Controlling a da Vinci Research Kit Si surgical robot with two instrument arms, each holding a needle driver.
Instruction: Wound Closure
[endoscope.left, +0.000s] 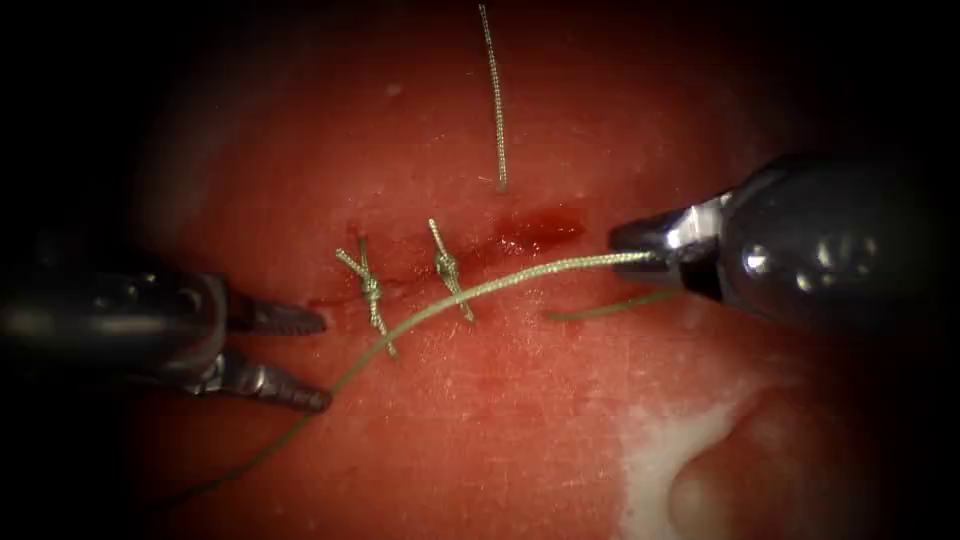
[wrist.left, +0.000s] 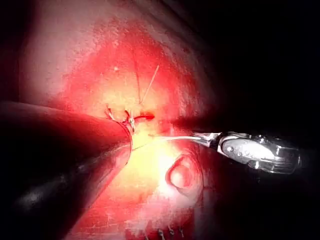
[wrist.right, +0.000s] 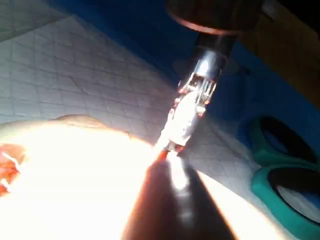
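Teal scissors (wrist.right: 287, 172) beside white quilted pad (wrist.right: 75, 75)

Endoscope view: bright centre on the tissue (endoscope.left: 480, 400), heavy dark vignette at all edges; glints on the right tool (endoscope.left: 640, 240), left tool (endoscope.left: 300, 355) dimmer. Left wrist view: harsh central hotspot, surroundings black. Right wrist view: tissue glare-washed, soft focus.

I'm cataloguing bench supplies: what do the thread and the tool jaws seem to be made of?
The thread looks like braided pale-green fibre, matte with a twisted texture. The left tool, open and empty, and the right tool, shut on the thread, look like polished metal: bright glints, serrated faces.
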